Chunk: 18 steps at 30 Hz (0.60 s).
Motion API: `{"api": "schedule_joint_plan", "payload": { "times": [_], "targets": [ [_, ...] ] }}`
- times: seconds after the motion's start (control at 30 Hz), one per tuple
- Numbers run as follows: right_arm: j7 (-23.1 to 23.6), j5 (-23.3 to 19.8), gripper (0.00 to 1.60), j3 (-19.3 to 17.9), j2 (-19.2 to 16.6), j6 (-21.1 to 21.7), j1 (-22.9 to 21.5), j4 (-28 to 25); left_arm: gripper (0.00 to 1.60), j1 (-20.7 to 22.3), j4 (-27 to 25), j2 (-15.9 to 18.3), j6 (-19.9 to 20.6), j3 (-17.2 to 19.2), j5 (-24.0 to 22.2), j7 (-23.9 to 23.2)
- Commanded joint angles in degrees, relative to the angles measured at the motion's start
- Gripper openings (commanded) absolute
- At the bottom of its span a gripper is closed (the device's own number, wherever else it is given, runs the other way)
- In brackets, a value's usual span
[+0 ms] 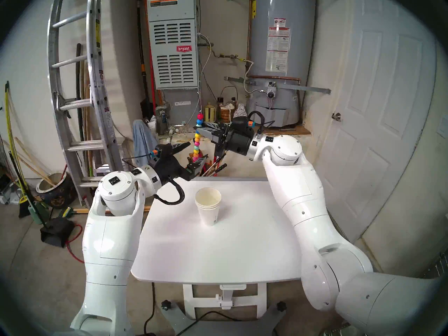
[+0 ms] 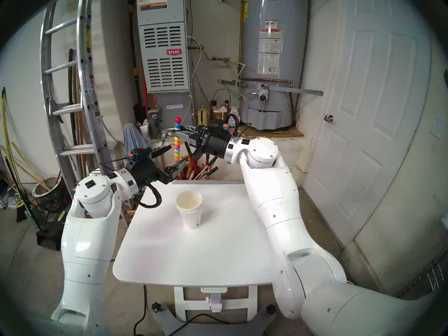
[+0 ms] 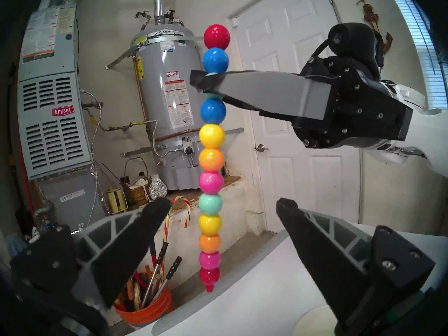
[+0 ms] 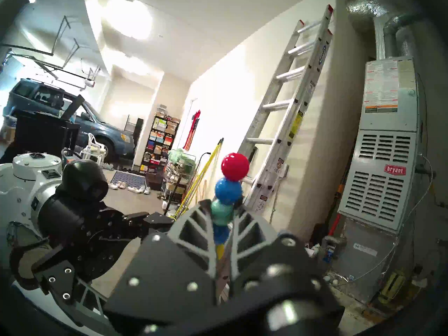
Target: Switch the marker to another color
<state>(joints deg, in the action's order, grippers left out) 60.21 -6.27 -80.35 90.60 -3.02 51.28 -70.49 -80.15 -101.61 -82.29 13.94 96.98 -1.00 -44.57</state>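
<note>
The marker (image 1: 197, 140) is a slim upright stick of round bead-like segments in red, blue, teal, yellow, orange and pink, held in the air above the table. My right gripper (image 1: 196, 130) is shut on its teal segment near the top, seen close in the right wrist view (image 4: 221, 213). My left gripper (image 1: 197, 150) is open, its two fingers either side of the marker's lower half without touching. The left wrist view shows the marker (image 3: 211, 158) hanging between the open fingers (image 3: 155, 211), its red tip pointing down.
A stack of white paper cups (image 1: 209, 208) stands on the white table (image 1: 218, 250). An orange bucket of tools (image 3: 145, 304) sits on the floor behind the table. A red-and-white candy cane (image 3: 179, 211) leans there. A ladder (image 1: 80, 85), furnace and water heater line the back wall.
</note>
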Motion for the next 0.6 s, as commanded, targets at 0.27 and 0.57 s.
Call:
{"api": "schedule_joint_plan", "payload": {
  "times": [0.27, 0.57],
  "targets": [
    [0.3, -0.5, 0.0, 0.2, 0.7, 0.1, 0.1, -1.9, 1.04, 0.6, -0.6, 0.0, -0.7, 0.1, -0.2, 0.0],
    [0.8, -1.1, 0.0, 0.1, 1.0, 0.3, 0.2, -1.8, 0.75, 0.7, -0.2, 0.0, -0.9, 0.0, -0.2, 0.0]
  ]
}}
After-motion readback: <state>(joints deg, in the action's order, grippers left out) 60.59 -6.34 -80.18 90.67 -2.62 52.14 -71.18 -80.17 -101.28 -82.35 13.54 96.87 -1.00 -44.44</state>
